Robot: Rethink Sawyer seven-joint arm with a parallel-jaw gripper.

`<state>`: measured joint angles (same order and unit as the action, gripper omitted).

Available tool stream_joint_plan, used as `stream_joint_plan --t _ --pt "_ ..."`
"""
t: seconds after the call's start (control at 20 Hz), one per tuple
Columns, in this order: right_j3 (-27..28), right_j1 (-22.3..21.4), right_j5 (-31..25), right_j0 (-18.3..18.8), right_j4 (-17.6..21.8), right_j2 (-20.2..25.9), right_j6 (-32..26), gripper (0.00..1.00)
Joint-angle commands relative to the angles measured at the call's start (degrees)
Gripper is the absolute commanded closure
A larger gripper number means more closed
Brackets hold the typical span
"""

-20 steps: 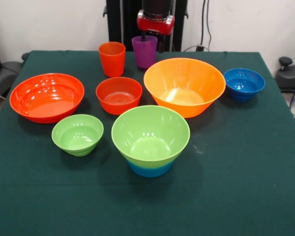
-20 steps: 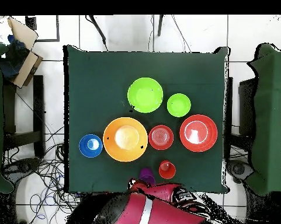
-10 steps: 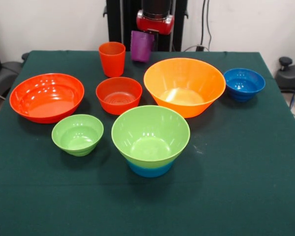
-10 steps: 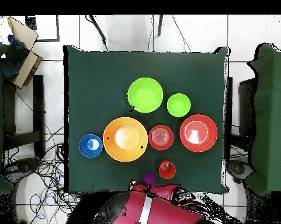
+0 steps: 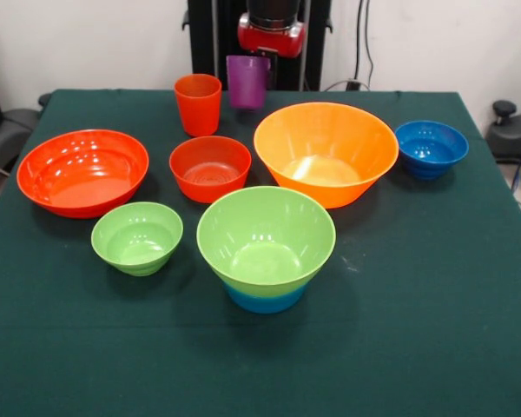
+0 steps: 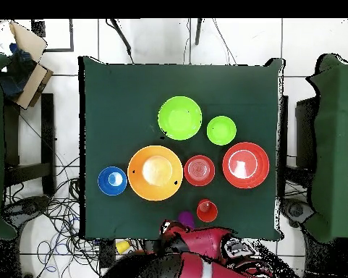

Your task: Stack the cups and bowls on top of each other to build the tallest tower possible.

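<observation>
My gripper [image 5: 262, 57] hangs at the table's far edge, shut on the rim of the purple cup [image 5: 247, 82], which it holds clear of the cloth; the cup also shows in the overhead view [image 6: 184, 217]. The orange-red cup [image 5: 198, 103] stands just left of it. The tower's base, a light green bowl [image 5: 266, 236] nested on a light blue bowl [image 5: 265, 301], stands at front centre. Around it are the yellow-orange bowl [image 5: 326, 152], the medium red bowl [image 5: 210, 168], the large red bowl [image 5: 82, 171], the small green bowl [image 5: 137, 236] and the dark blue bowl [image 5: 431, 148].
The green table [image 5: 434, 304] has its open room along the near side and the right front. A small yellow thing [image 6: 122, 247] lies off the table beside the robot's base; I cannot tell what it is. Other green tables stand at both sides.
The gripper has risen with the purple cup, lifting it off the table and shifting it slightly left in the front view. The bowls and the orange-red cup have not moved.
</observation>
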<state>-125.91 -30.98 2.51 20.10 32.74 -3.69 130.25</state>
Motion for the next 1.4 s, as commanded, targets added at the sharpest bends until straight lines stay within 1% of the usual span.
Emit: stream_joint_plan --t 0.05,0.2,0.3,0.45,0.65,0.95,1.15,1.25,1.35,1.4 --pt "-1.14 -8.0 -18.82 5.75 -5.45 13.31 -3.66 1.0" --pt "-0.84 -10.28 -23.34 6.63 -6.58 15.06 -5.08 1.0" --pt "-0.45 -10.06 -25.76 8.18 -7.33 17.13 -5.8 1.0" --pt "1.53 -10.11 -30.1 9.5 -8.02 19.13 -7.22 1.0" --pt "5.29 -8.85 -33.0 9.75 -8.63 21.19 -6.76 1.0" --pt "7.84 -10.4 -40.65 11.29 -14.19 26.21 -6.82 1.0" --pt "10.23 -10.02 -42.71 12.15 -16.62 28.76 -6.86 1.0" --pt "12.03 -9.44 -42.94 11.67 -17.17 29.01 -5.88 1.0" --pt "14.26 -8.37 -41.38 10.63 -16.37 28.26 -4.55 1.0" --pt "15.8 -8.22 -40.4 9.5 -15.14 27.21 -3.64 1.0"
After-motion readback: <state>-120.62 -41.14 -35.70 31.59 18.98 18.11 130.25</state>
